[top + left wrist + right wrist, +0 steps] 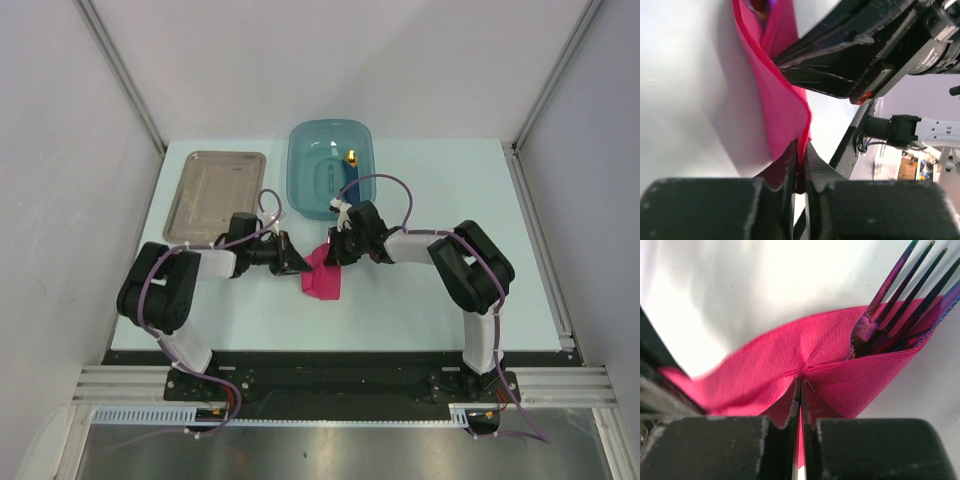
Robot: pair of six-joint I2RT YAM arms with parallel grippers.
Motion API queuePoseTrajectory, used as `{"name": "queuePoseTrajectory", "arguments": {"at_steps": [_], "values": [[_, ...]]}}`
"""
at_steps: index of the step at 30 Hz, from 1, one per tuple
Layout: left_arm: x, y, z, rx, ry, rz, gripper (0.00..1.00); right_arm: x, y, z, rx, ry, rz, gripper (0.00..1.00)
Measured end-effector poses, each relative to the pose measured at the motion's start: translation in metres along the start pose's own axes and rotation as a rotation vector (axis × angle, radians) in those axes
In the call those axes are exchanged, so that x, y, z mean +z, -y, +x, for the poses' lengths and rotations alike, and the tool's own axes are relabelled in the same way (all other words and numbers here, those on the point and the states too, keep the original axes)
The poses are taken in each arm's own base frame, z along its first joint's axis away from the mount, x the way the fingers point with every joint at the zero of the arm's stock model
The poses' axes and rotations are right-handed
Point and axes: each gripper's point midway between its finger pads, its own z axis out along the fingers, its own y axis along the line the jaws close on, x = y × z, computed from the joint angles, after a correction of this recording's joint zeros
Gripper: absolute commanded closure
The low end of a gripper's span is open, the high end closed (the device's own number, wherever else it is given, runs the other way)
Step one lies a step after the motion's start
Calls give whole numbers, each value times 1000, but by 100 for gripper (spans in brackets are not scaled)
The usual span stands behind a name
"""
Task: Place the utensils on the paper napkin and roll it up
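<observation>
The magenta paper napkin (322,274) lies folded mid-table, between my two grippers. My left gripper (298,262) is shut on one thin edge of it; in the left wrist view the pink sheet (782,110) rises from between the closed fingertips (801,167). My right gripper (333,250) is shut on the opposite side, pinching a crease of the napkin (790,352) at its tips (800,386). The utensils sit inside the fold. Only purplish fork tines (900,295) and a serrated knife blade stick out at the upper right; the handles are hidden.
A grey-brown metal tray (215,190) lies at the back left. A teal basin (305,170) stands behind the grippers, holding a blue object with a yellow tip (351,163). The right gripper's black body (855,55) hangs close over the napkin.
</observation>
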Motion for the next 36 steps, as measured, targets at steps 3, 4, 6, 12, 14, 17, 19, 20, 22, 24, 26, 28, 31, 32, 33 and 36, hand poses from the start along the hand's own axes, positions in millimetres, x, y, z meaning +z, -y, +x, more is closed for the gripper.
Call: {"name": "queuePoseTrajectory", "arguments": {"at_steps": [3, 4, 6, 12, 14, 17, 19, 20, 22, 24, 26, 28, 31, 32, 33, 36], "values": [[9, 10, 6, 25, -29, 2, 93, 0, 0, 0, 2, 0, 0, 96], [12, 12, 7, 34, -35, 2, 93, 0, 0, 0, 4, 0, 1, 96], [18, 15, 10, 44, -48, 1, 93, 0, 0, 0, 6, 0, 1, 97], [37, 3, 23, 34, -91, -56, 78, 0, 0, 0, 12, 2, 6, 96], [43, -5, 26, 27, -100, -98, 73, 0, 0, 0, 14, 3, 7, 96], [48, -14, 27, 15, -112, -148, 79, 0, 0, -1, 15, 3, 8, 95], [49, -16, 26, 3, -119, -173, 85, 0, 0, -1, 16, 3, 8, 93], [49, -19, 26, -3, -126, -191, 90, 0, 0, -1, 18, 2, 7, 92], [49, -21, 25, -12, -136, -215, 94, 0, -1, -1, 21, -2, 7, 89], [49, -22, 25, -15, -145, -233, 100, -1, -1, -3, 29, -8, 12, 86], [49, -22, 24, -16, -156, -246, 100, -3, -2, -3, 43, -27, 12, 83], [49, -22, 24, -22, -165, -252, 100, -7, -3, -3, 73, -47, 2, 79], [49, -22, 24, -28, -171, -255, 100, -19, -5, -10, 153, -59, -39, 78], [49, -22, 25, -29, -172, -255, 100, -24, -6, -14, 180, -53, -53, 78], [50, -22, 25, -29, -173, -255, 100, -32, -7, -21, 210, -35, -76, 78], [50, -22, 25, -24, -175, -253, 100, -62, -13, -39, 284, 34, -136, 79]]}}
